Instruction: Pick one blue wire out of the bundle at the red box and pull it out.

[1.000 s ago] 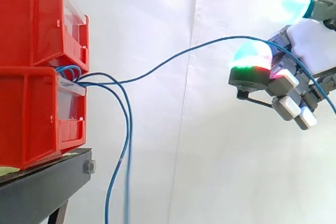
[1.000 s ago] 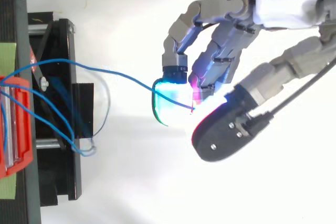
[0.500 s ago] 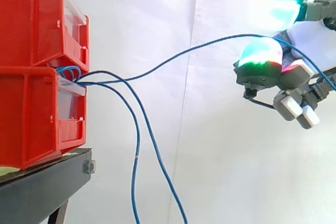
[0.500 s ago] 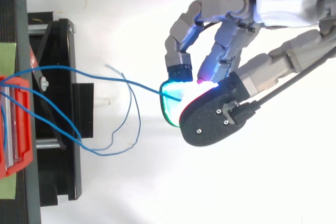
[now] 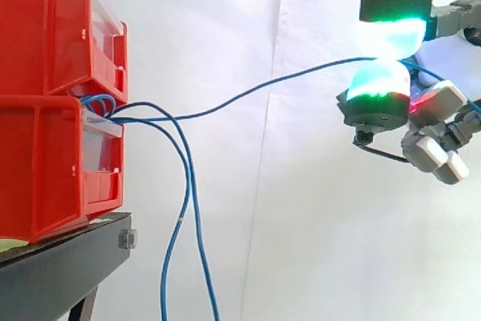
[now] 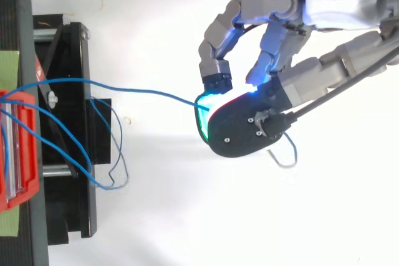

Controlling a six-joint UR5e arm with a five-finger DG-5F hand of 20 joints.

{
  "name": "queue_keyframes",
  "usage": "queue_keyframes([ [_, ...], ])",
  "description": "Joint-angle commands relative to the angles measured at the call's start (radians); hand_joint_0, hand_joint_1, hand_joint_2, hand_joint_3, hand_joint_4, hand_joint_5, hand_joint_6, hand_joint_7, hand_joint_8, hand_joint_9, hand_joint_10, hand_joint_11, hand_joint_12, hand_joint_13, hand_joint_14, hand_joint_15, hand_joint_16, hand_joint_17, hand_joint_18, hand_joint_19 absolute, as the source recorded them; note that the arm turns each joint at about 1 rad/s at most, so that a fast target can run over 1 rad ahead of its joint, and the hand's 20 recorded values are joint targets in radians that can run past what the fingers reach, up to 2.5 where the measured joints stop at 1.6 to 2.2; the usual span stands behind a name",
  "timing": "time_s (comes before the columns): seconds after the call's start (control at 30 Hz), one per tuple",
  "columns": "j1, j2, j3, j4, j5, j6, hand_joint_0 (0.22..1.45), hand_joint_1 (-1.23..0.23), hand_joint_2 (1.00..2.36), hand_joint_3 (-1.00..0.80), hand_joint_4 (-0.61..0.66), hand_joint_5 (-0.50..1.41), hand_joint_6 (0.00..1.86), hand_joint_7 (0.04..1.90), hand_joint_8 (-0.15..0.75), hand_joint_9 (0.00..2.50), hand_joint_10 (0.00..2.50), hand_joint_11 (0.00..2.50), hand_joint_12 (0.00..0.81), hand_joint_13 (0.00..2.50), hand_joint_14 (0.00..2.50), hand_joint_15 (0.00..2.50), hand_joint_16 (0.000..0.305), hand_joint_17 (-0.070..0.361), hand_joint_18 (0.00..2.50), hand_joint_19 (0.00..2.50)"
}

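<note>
- Side view: one white curtain (image 5: pixel 225 28) hangs behind everything.
- Two red bins sit stacked at the left, the upper bin (image 5: pixel 45 28) resting directly on the lower bin (image 5: pixel 37 163).
- One black stand (image 5: pixel 52 268) carries both bins.
- One hand (image 5: pixel 379 107) reaches in from the right, well apart from the bins. Two glowing fingertips (image 5: pixel 391 31), one above the other, are pressed together and pinch a single blue wire between them.
- Three blue wires can be counted leaving the bundle (image 5: pixel 98 101), which sits in the gap between the two bins.
- The pinched wire (image 5: pixel 301 73) rises in a shallow arc from the bundle to the fingertips. In the top view it (image 6: pixel 143 90) crosses from the bins to the hand.
- The two other wires (image 5: pixel 186 193) drop from the bundle, close beside each other, past the stand's edge.
</note>
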Motion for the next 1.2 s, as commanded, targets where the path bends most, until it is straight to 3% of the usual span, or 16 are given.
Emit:
queue_keyframes([
  [0.0,0.0,0.0,-0.001,0.002,0.0,-0.003,0.56,-0.68,1.02,-0.07,0.12,-0.1,0.94,0.99,0.444,1.2,0.01,0.76,0.516,0.94,0.01,0.48,0.07,0.157,0.98,0.44],
  [0.27,0.015,0.0,0.0,0.002,0.012,-0.002,0.51,-0.7,1.23,-0.06,0.09,-0.09,0.93,1.02,0.452,1.24,0.01,0.77,0.527,0.97,0.01,0.48,0.072,0.162,1.01,0.42],
  [0.47,0.021,0.0,0.017,-0.002,0.032,0.003,0.54,-0.76,1.21,-0.02,0.06,-0.09,0.94,1.08,0.443,1.23,0.01,0.77,0.514,0.97,0.01,0.5,0.07,0.157,1.0,0.43],
  [0.67,0.041,0.0,0.04,0.002,0.08,-0.003,0.54,-0.75,1.2,-0.02,0.05,-0.09,0.94,1.04,0.44,1.23,0.01,0.77,0.517,0.97,0.01,0.49,0.07,0.156,1.0,0.43],
  [0.77,0.059,-0.002,0.043,0.013,0.126,-0.011,0.54,-0.75,1.2,-0.02,0.05,-0.09,0.94,1.03,0.437,1.23,0.01,0.76,0.514,0.97,0.01,0.49,0.069,0.156,1.0,0.42],
  [1.0,0.073,-0.006,0.043,0.057,0.17,-0.054,0.54,-0.76,1.18,-0.01,0.05,-0.09,0.94,1.04,0.442,1.22,0.01,0.77,0.516,0.96,0.01,0.49,0.069,0.155,1.0,0.42],
  [1.1,0.081,-0.04,0.065,0.083,0.187,-0.06,0.55,-0.76,1.17,-0.01,0.05,-0.09,0.94,1.04,0.437,1.21,0.01,0.76,0.515,0.96,0.01,0.49,0.069,0.155,1.0,0.42],
  [1.17,0.087,-0.074,0.103,0.085,0.187,-0.059,0.55,-0.77,1.16,-0.01,0.05,-0.09,0.94,1.04,0.436,1.21,0.01,0.76,0.514,0.96,0.01,0.48,0.069,0.155,0.99,0.41],
])
